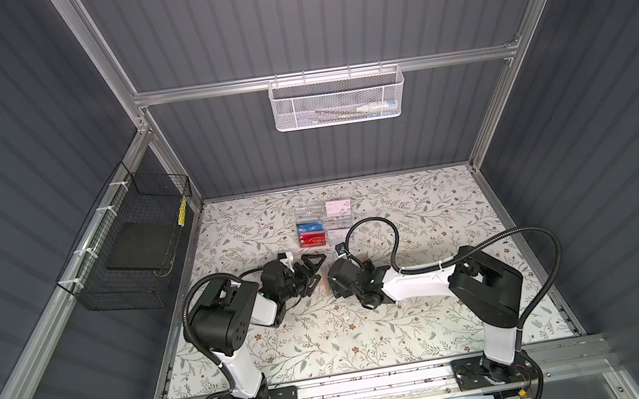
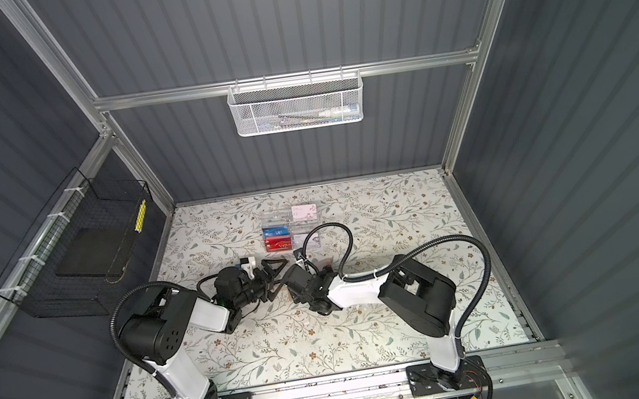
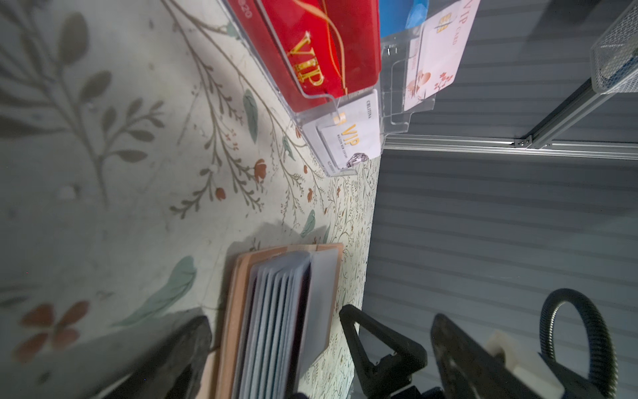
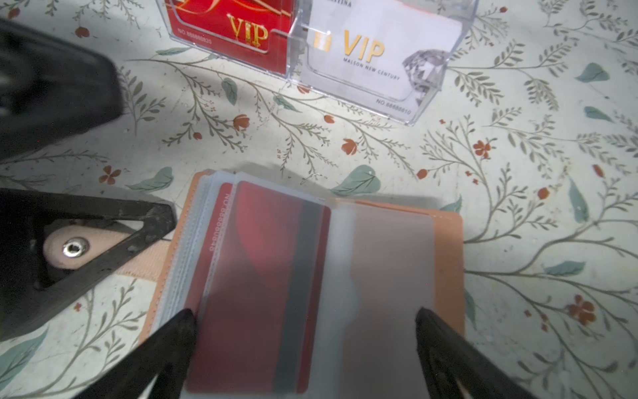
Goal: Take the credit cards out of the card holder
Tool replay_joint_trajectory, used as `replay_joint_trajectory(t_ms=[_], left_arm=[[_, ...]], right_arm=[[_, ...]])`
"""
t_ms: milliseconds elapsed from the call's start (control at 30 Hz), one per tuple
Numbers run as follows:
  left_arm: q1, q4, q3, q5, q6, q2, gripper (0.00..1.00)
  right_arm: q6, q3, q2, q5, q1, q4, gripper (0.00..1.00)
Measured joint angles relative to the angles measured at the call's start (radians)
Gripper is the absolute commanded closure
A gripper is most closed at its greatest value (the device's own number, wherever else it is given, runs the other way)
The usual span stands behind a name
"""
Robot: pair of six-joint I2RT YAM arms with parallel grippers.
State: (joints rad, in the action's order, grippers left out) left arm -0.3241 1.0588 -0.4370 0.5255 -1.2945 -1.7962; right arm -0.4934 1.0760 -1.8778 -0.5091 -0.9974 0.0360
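Tan, leather-like covers of the card holder point(image 4: 447, 241) lie spread open on the floral-printed surface point(image 4: 518, 155), near the clear acrylic box point(image 4: 424, 103). Frosted greyish plastic sleeves point(image 3: 272, 311) fan up between the covers. The top one holds a glossy red card point(image 4: 255, 276) with a dark stripe.

The box is split into compartments. The front ones hold red cards point(image 4: 238, 31) with gold "VIP" lettering and a white card point(image 4: 379, 48). In a top view a blue card point(image 1: 310, 225) and a pale pink card point(image 1: 337, 206) sit in the compartments behind.

The right pincer point(image 4: 303, 314) is released, its pointed black tips spread wide on either side of the open pages, grasping nothing. The left pincer point(image 1: 311, 274) is released too. One triangular finger point(image 4: 86, 207) lies over the holder's strap point(image 4: 145, 262), framing its round metal snap point(image 4: 72, 248).
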Motion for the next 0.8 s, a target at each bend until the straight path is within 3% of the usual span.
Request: replay_joint_trajectory(t_ms=[800], left_arm=[[0.015, 0.138, 0.005, 0.027, -0.031, -0.077, 0.00]], right_arm=[[0.008, -0.101, 0.130, -0.019, 0.063, -0.001, 0.01]])
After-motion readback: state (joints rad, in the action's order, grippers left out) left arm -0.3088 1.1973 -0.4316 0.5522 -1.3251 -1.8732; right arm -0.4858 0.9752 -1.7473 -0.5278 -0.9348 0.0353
